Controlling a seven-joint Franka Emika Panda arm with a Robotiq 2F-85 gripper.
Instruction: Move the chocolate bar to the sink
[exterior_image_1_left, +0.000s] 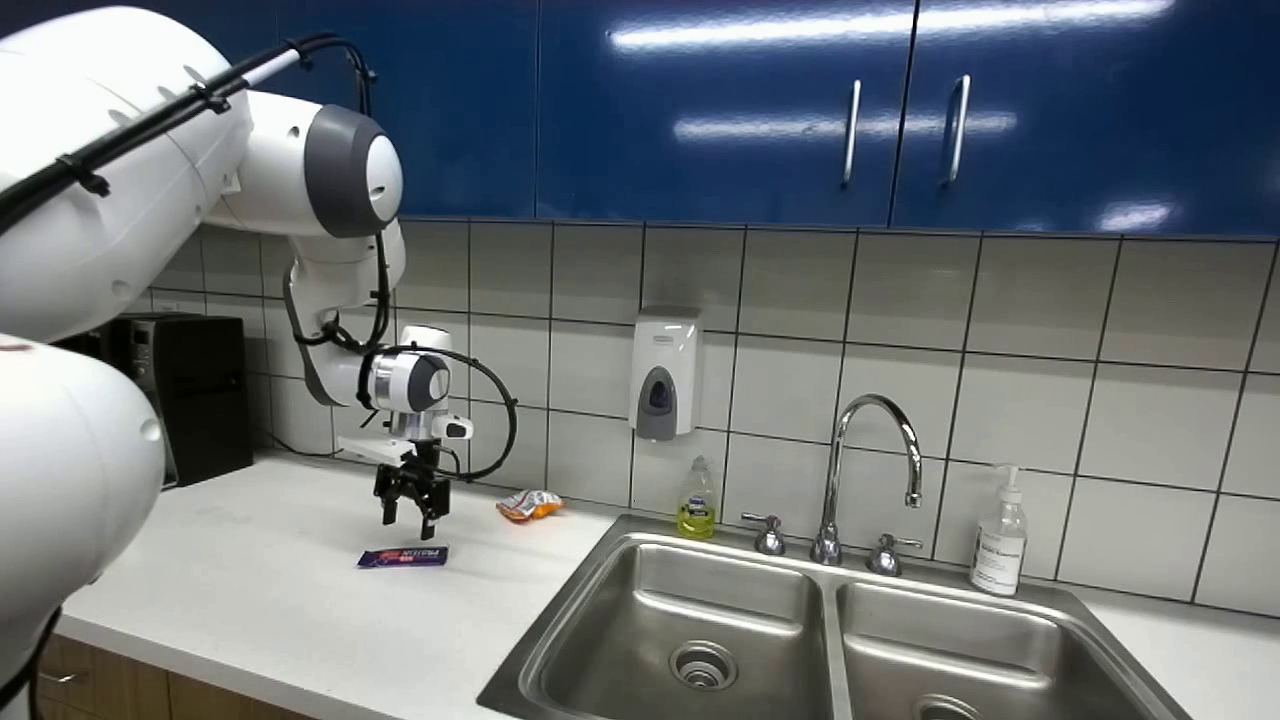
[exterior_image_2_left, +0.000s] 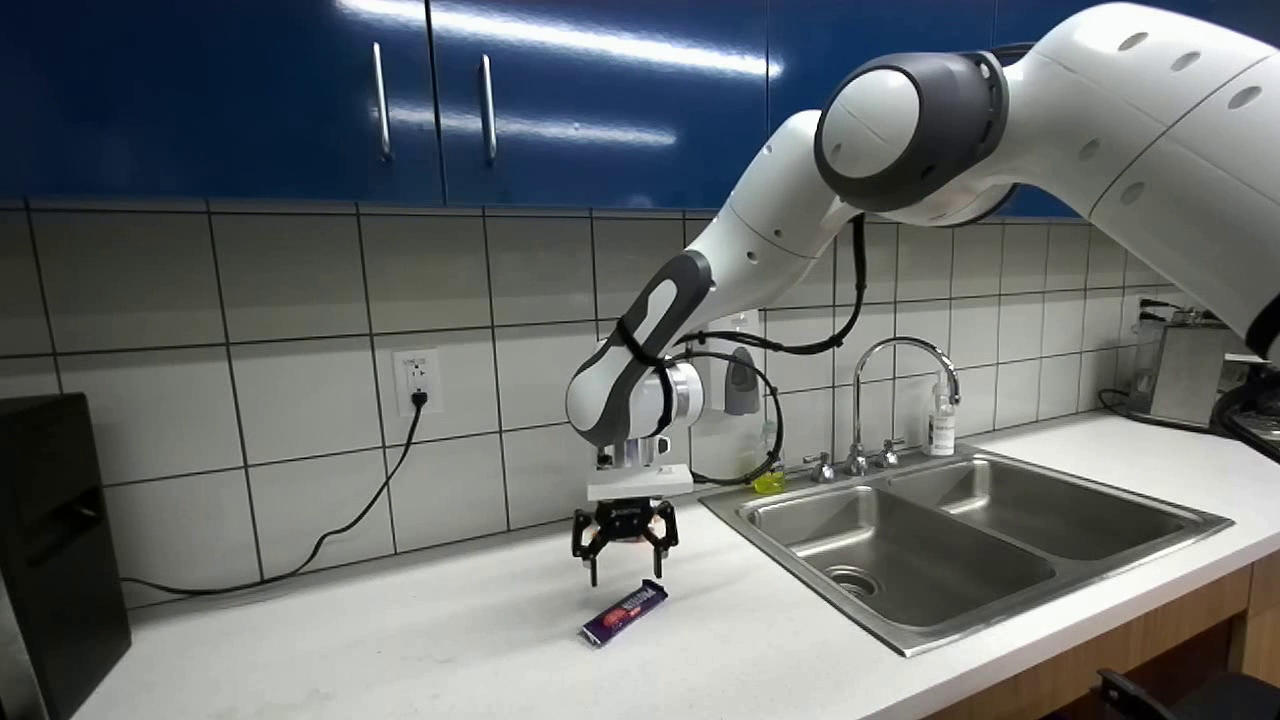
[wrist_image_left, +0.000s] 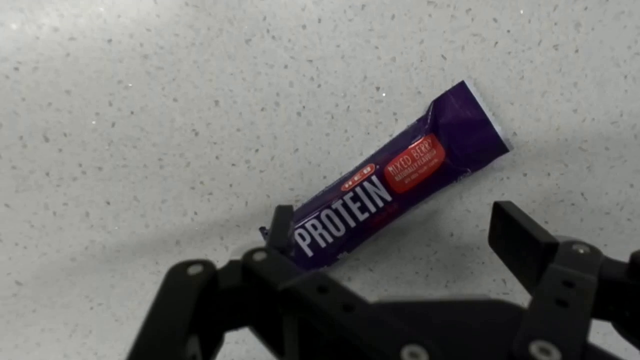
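Purple protein bar, one, flat on the counter, below two fingers standing apart, nothing held. Wrist view: its long axis slants across the line joining the fingertips, one end partly hidden by a finger. Wrist turn probably wanted before closing. Also counted: one double sink, one faucet, one orange packet, two bottles.

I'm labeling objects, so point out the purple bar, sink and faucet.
Purple bar (wrist_image_left: 382, 184), in the wrist view: wrapper's middle.
Sink (exterior_image_1_left: 834, 640), in an exterior view: basin divider.
Faucet (exterior_image_1_left: 833, 472), in an exterior view: upright neck.
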